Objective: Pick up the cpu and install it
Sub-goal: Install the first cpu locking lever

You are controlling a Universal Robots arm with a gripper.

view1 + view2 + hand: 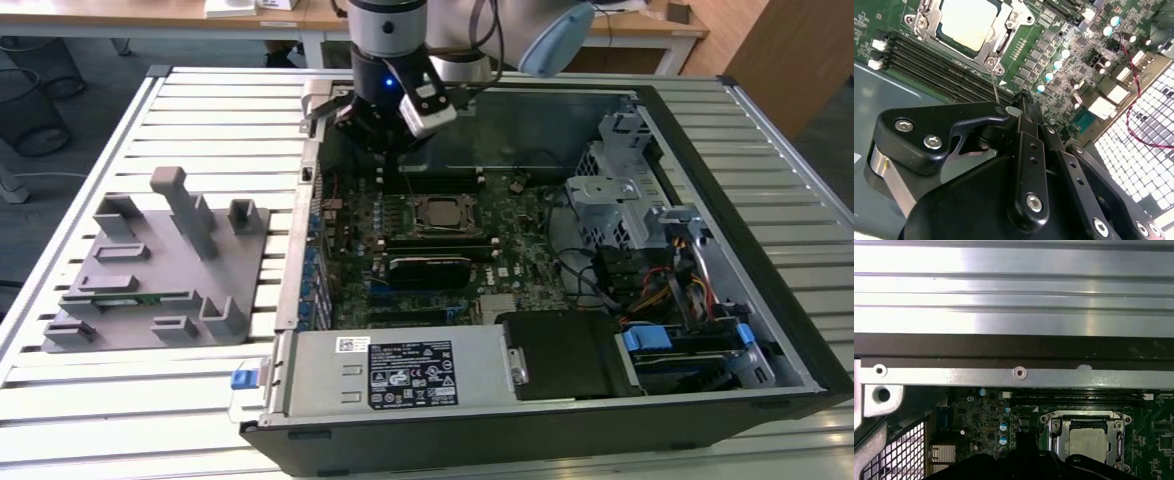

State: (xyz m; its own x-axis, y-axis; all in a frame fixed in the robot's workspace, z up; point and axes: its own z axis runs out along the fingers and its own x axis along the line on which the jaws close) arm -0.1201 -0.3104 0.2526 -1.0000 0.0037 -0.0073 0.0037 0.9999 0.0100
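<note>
The cpu (438,212), a small square chip with a silver-grey top, lies flat inside the metal socket frame on the green motherboard (514,225); both wrist views show it there (968,22) (1089,442). My gripper (387,148) hangs inside the case just behind the socket, near the rear wall. In the second wrist view the black fingers meet at their tips, so the gripper (1016,106) is shut. A thin wire lever (995,86) runs from the socket corner up to the tips. It is not gripped.
The open computer case (747,300) lies on a slatted metal table (200,110). A grey fixture block (160,260) with a green memory stick (134,297) lies at the exterior view's left. Memory slots (939,70), a drive cage (621,195), a power supply (387,372) and a red cable (1135,95) surround the socket.
</note>
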